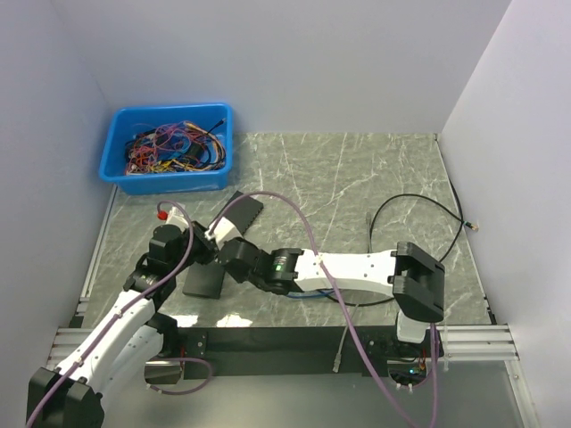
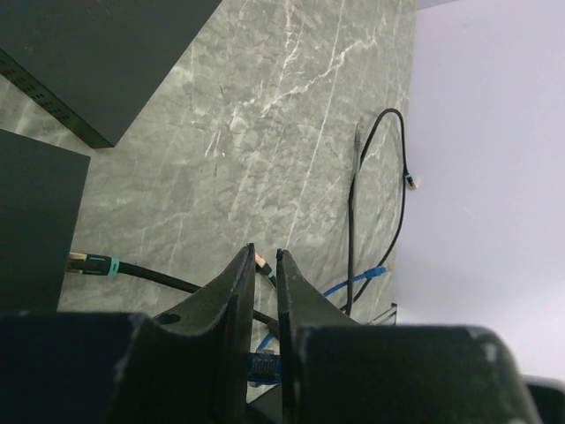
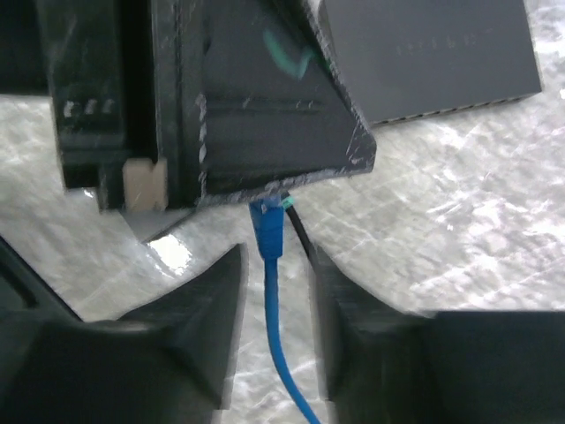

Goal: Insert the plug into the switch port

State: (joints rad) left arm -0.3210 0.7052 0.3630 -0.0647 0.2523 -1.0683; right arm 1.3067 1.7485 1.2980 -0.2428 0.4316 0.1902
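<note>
Blue bin [image 1: 120, 178] sits in the far-left corner against the walls, stuffed with a tangle of coloured wires [image 1: 178, 147]. Nothing else on the table [image 1: 357, 178] is a container.

Room to move: both arms are crowded together at the near-left. The far switch [image 1: 236, 214] lies just behind them and the near switch [image 1: 203, 281] just below. The right and back of the table are open marble, crossed only by a black cable [image 2: 351, 230] looping towards the right wall and a grey one beside it. A second black lead with a gold-and-teal end [image 2: 93, 263] lies beside the near switch.

Now the plug [image 3: 267, 228]: blue, short and blocky, with its blue cord [image 3: 281, 353] trailing down. It sits pinched partway along the fingers of the left gripper [image 2: 267, 256], whose jaws are drawn to a narrow slit with the blue showing in it. It is up off the marble, near the switches but in no port.

The right gripper [image 3: 275, 256] is right below, jaws parted to either side of the cord with a gap showing on both sides.
</note>
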